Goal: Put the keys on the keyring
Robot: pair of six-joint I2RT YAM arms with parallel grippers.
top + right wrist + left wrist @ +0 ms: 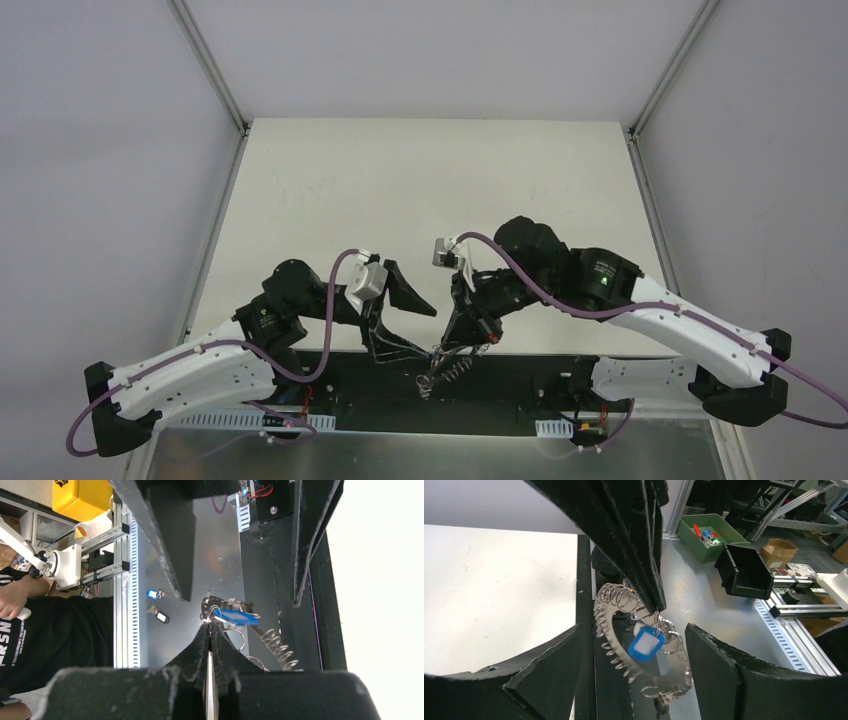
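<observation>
Just off the worktop's near edge, the right jaws pinch the keyring [605, 622] steady in midair, blue-tagged key [646, 646] dangling, so the spread left jaws flanking it can work.

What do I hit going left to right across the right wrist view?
Person's black shirt → loose blue-tag key and black-tag key, about level → keyring pinched in the right claw → white table.
</observation>
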